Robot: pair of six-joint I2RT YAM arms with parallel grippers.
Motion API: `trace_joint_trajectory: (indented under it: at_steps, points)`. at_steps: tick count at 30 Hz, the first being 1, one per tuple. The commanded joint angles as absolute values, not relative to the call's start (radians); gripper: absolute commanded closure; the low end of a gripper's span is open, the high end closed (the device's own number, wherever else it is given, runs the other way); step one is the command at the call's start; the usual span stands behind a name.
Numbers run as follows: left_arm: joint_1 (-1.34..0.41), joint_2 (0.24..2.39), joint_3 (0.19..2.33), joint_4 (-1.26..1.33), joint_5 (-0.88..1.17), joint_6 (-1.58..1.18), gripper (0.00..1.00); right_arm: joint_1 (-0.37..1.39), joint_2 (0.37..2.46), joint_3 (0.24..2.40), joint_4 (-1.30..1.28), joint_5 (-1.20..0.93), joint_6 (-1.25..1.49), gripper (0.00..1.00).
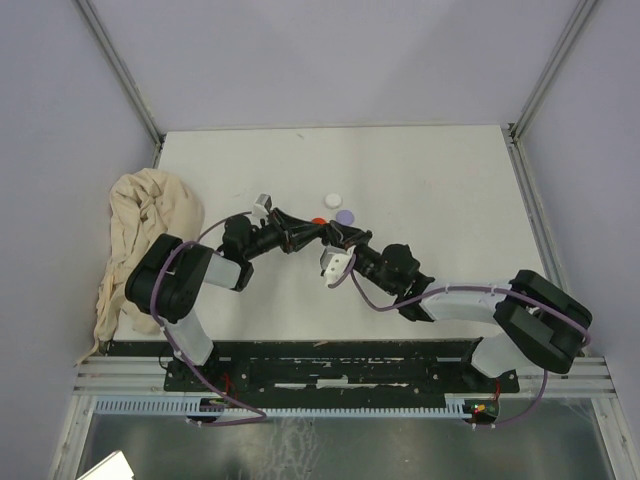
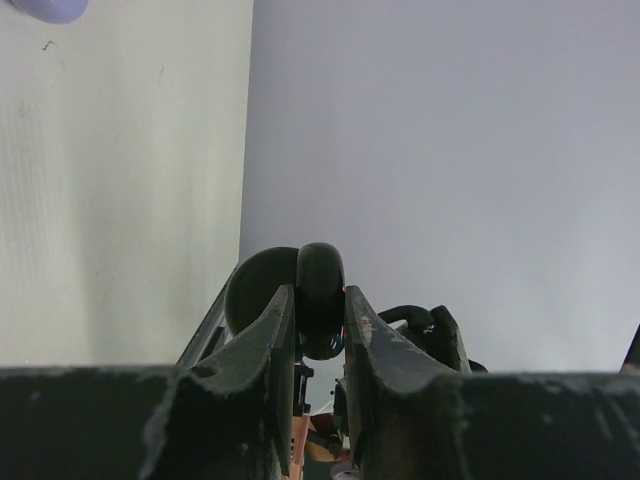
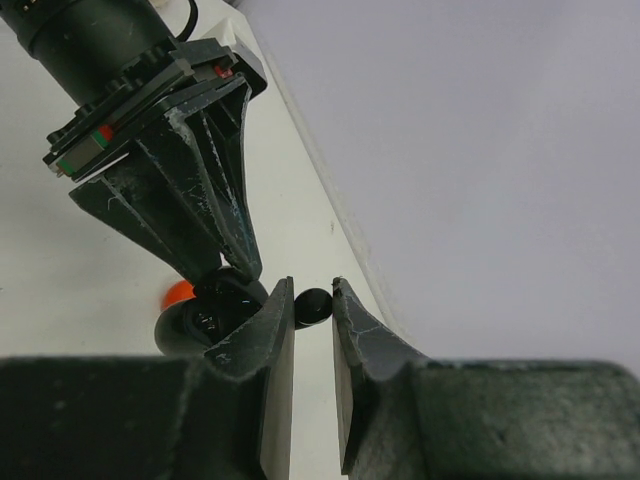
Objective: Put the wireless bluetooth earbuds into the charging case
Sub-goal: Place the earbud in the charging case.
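Mid-insertion | your left jaws clamp the black charging case (image 2: 320, 290) | right jaws pinch a black earbud (image 3: 313, 305) (not seated)

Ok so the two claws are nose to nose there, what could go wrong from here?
The right claw pinches the tiny black earbud only at its very tip, so it may slip out before seating. The left claw clamps the black case; an off-centre push could twist it loose. The claws could also collide.
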State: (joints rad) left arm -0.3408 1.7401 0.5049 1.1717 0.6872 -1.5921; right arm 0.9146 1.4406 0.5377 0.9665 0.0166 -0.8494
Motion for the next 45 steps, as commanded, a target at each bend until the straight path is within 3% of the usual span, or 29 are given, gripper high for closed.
trace_joint_trajectory:
  at_steps: [1, 45]
  points:
    - [-0.349, 1.702, 0.537, 1.215, 0.704, -1.57, 0.97, 0.919, 1.458, 0.519, 1.049, -0.003, -0.895, 0.98]
    - [-0.362, 1.706, 0.545, 1.299, 0.675, -1.639, 0.97, 0.941, 1.507, 0.496, 1.071, 0.021, -0.914, 0.98]
